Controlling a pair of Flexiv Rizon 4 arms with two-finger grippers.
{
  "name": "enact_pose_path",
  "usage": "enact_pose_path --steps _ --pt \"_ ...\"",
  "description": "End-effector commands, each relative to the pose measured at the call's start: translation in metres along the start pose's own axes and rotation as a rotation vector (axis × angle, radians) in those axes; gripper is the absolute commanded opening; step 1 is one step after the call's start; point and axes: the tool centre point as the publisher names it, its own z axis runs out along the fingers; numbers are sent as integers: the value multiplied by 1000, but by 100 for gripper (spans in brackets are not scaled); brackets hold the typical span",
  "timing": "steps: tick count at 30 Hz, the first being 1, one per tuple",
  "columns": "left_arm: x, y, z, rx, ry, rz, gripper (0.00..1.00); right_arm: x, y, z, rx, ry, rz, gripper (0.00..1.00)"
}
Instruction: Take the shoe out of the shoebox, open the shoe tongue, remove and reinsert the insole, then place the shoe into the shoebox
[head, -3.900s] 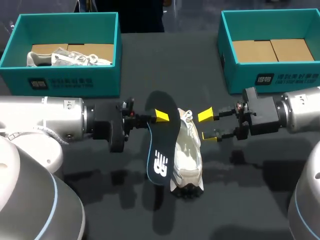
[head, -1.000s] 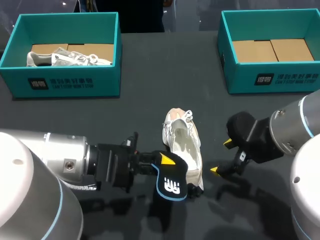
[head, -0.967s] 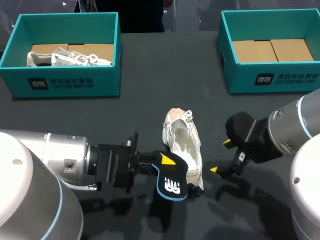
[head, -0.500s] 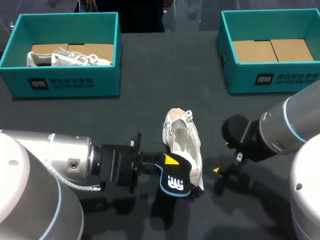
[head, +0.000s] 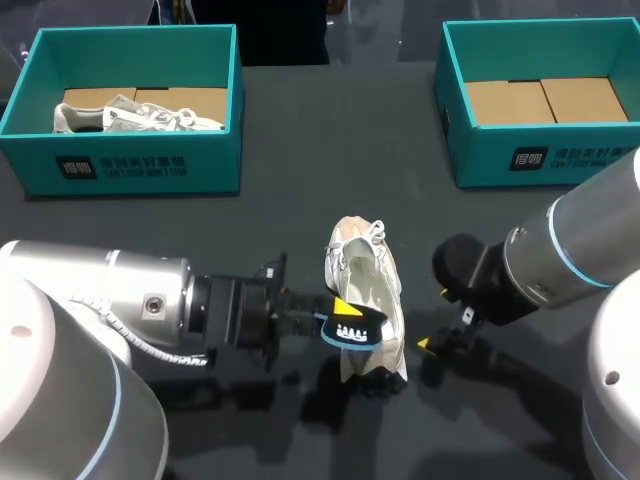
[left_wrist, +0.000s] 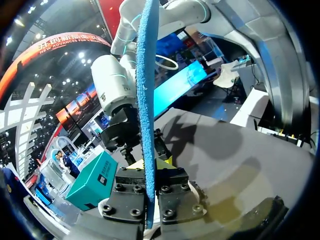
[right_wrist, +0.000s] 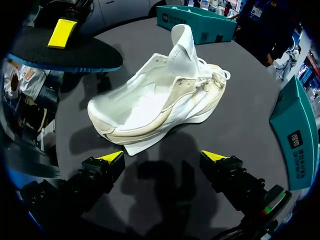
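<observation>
the white mesh shoe (head: 368, 290) sits upright mid-bench (head: 330, 150), tongue (head: 347, 232) pulled up. our left jaws are clamped on the thin black insole (head: 352, 330), blue and fuzzy underneath, nearer its far end. our right jaws stand apart on the shoe's other side. behind, the left shoebox (head: 130, 165), teal cardboard, holds another shoe (head: 130, 115); the right shoebox (head: 545, 155) matches it.

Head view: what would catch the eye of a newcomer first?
A white shoe lies in the middle of the dark table. The left gripper is shut on a black insole at the shoe's near end, and the open right gripper is on the shoe's other side.
</observation>
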Motion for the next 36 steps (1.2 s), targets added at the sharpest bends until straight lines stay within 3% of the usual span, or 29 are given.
enact_pose_path --steps 1,14,25,36 --pt "-1 1 3 -2 2 0 0 3 1 5 1 -10 1 100" --pt "-8 3 17 -6 23 -27 0 3 1 5 1 -10 1 100" --pt "-2 0 13 7 32 -24 0 14 15 6 49 51 -177 100" --pt "5 -2 14 18 22 -54 0 9 15 7 58 70 -242 100"
